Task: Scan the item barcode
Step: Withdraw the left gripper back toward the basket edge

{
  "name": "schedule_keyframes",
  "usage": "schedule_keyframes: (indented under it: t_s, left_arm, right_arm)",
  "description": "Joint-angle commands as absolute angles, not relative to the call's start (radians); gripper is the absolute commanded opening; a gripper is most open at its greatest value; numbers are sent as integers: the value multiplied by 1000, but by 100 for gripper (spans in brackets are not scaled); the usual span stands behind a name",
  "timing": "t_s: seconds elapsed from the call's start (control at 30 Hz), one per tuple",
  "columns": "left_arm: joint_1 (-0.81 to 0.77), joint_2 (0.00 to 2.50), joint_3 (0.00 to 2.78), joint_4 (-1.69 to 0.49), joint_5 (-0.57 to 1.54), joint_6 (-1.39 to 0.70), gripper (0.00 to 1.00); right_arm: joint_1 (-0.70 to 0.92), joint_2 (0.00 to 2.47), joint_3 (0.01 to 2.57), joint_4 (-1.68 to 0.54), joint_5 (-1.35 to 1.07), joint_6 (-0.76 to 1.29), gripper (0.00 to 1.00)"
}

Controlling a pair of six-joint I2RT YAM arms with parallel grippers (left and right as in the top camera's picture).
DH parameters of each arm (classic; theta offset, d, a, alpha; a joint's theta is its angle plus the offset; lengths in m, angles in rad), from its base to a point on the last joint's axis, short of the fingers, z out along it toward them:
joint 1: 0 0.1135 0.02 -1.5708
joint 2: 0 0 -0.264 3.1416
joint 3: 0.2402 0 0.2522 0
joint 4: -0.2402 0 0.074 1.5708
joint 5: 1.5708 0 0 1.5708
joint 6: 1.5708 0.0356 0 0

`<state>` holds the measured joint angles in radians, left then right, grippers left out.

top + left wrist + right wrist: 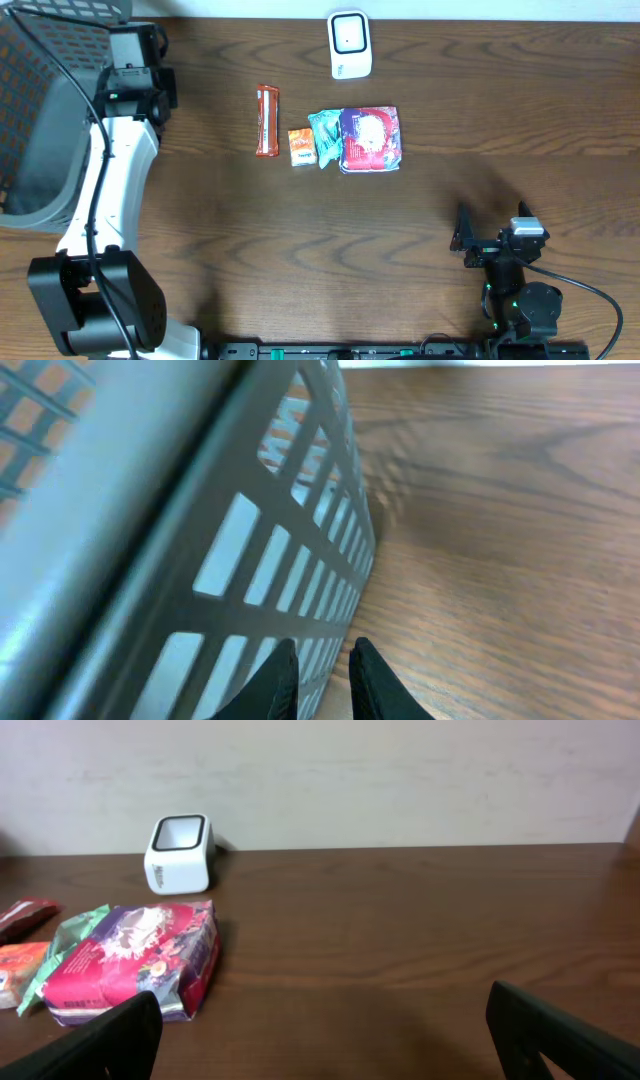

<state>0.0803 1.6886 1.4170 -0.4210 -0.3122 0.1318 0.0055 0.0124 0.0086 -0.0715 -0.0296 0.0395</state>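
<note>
A white barcode scanner [350,45] [180,853] stands at the table's far edge. In front of it lie a red bar [267,120] [25,912], a small orange packet [301,147] [20,970], a green packet [325,135] [75,935] and a purple-red pouch [370,138] [140,960]. My left gripper [140,35] [323,645] is at the far left beside the basket, shut with nothing between its fingers. At the near right my right gripper [492,218] [325,1005] stands open and empty, facing the pouch from a distance.
A grey mesh basket [40,120] [200,510] fills the left edge of the table, its wall close to the left fingers. Bare brown wood [330,240] lies between the items and the right arm. A pale wall [400,780] rises behind the scanner.
</note>
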Motion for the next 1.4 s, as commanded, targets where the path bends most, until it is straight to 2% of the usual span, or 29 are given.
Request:
schedule_keyframes:
  t_s: [0.0, 0.1, 0.17, 0.33, 0.4, 0.5, 0.6, 0.7, 0.77, 0.97, 1.17, 1.37]
  left_arm:
    - [120, 1679, 1433, -408, -322, 134, 19]
    - [110, 1675, 1433, -400, -321, 134, 19]
    - [96, 1670, 1433, -393, -321, 134, 23]
    - [45, 1636, 1433, -368, -321, 81, 26]
    - [24, 1613, 1433, -369, -321, 43, 36]
    - [-6, 1571, 1433, -398, -301, -15, 57]
    - [-34, 1517, 1433, -468, -183, -30, 76]
    - [-62, 1428, 1433, -622, -35, -37, 91]
    - [-66, 1385, 1433, -703, -10, -85, 98]
    - [-66, 1268, 1433, -945, -7, -218, 98]
    - [-66, 1221, 1433, -1130, -7, -228, 98]
    - [-66, 1221, 1424, -1220, -7, -253, 98]
  right_arm:
    - [1, 10, 6, -74, -28, 25, 99]
    - [1, 10, 6, -74, -28, 25, 99]
    - [1, 10, 6, -74, -28, 25, 99]
    - [1, 10, 6, -74, -28, 25, 99]
    - [1, 10, 6, -74, -28, 25, 99]
    - [1, 10, 6, -74, -28, 25, 99]
    - [1, 10, 6, -74, -28, 25, 99]
    - [1, 10, 6, -74, -28, 25, 99]
    - [1, 10, 6, -74, -28, 25, 99]
    - [1, 10, 6, -74, -28, 25, 99]
    - [1, 10, 6, -74, -28, 25, 99]
    - [1, 10, 6, -74, -28, 25, 99]
